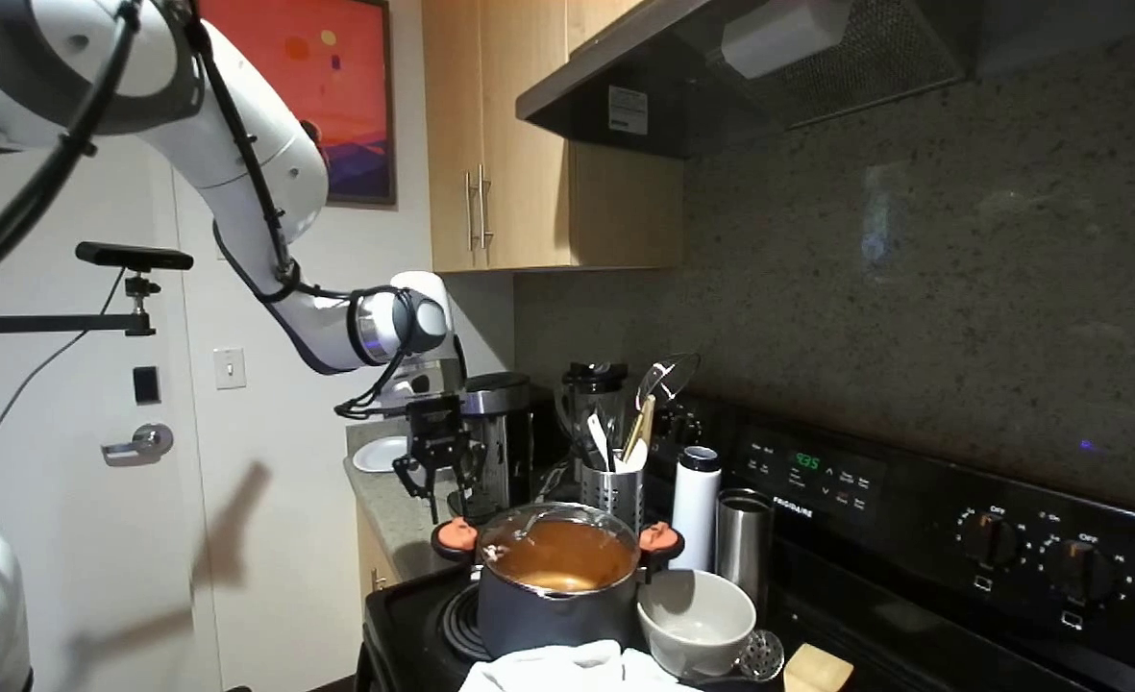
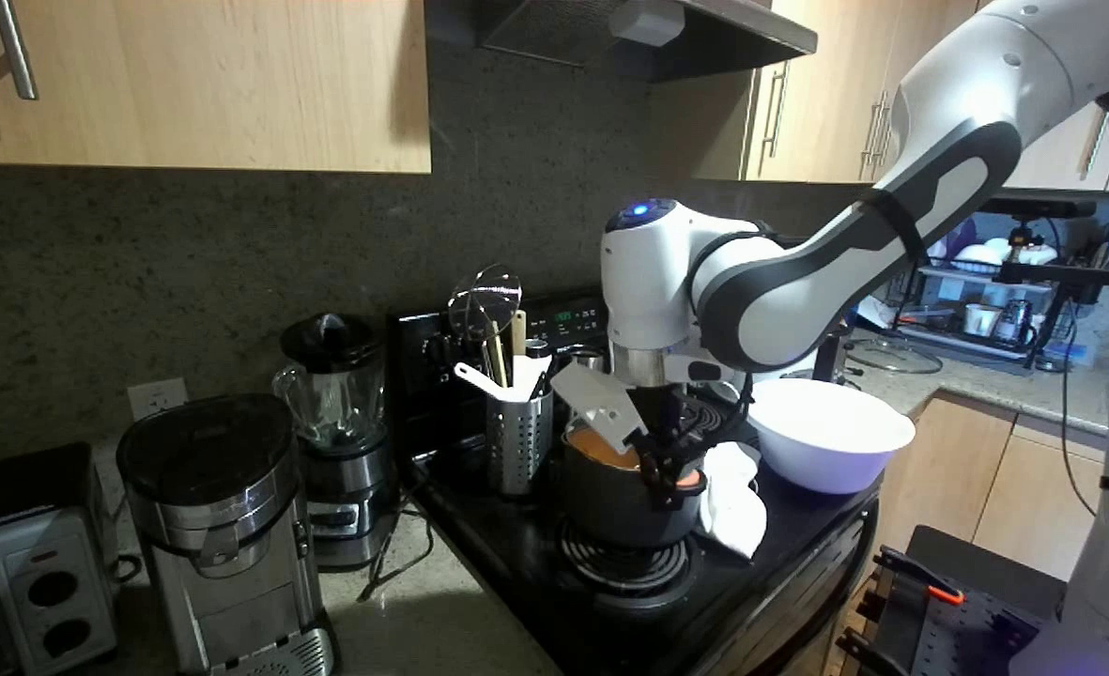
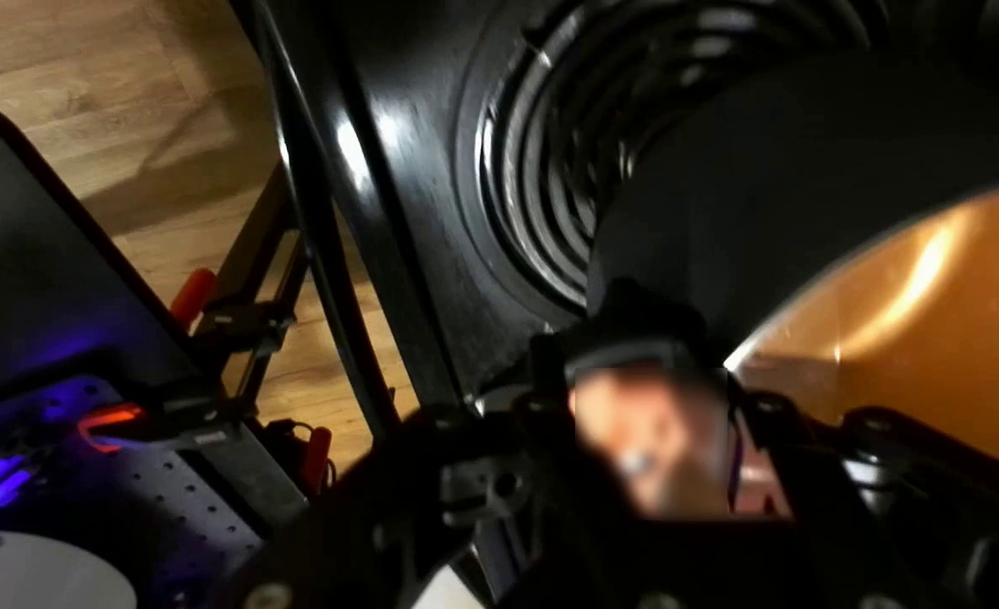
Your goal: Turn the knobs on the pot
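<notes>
Knobs (image 1: 456,534) point outward, pot (image 1: 559,617) upright

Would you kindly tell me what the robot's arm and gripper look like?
The arm is white and dark grey, smooth and rounded, with black cables strapped along it and a small blue light. The gripper is black, with two thin hinged fingers.

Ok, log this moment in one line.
Gripper: open at one orange knob | Contact, turn: unclear | Copper-lined pot: on Frigidaire stove
</notes>
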Motion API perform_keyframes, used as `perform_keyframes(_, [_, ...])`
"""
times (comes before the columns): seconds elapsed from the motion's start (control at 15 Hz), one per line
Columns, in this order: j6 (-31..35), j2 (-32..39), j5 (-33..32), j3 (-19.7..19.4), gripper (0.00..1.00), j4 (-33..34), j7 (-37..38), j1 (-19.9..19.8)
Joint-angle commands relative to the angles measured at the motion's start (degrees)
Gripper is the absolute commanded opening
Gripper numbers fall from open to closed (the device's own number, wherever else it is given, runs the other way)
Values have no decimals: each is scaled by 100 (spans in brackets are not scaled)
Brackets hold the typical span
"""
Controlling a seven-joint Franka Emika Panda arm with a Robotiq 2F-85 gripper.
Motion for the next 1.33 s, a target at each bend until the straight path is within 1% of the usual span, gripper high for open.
perform_keyframes(0.0, [474,146,225,139,73,38,-731,164])
perform_keyframes(0.07, [424,122,208,135,81,85,-919,192])
perform_keyframes(0.2, [269,38,183,106,95,168,-1257,201])
perform_keyframes(0.27, [217,-8,185,85,99,219,-1426,181])
perform_keyframes(0.4, [203,-87,296,46,100,338,-2011,123])
perform_keyframes(0.67, [144,-252,639,-70,100,501,-3855,-25])
perform_keyframes(0.87, [-77,-398,863,-200,100,502,-5140,-178])
perform_keyframes(1.07, [-201,-480,909,-382,100,448,-6344,-364])
perform_keyframes(1.27, [-293,-446,718,-566,100,480,-7243,-553])
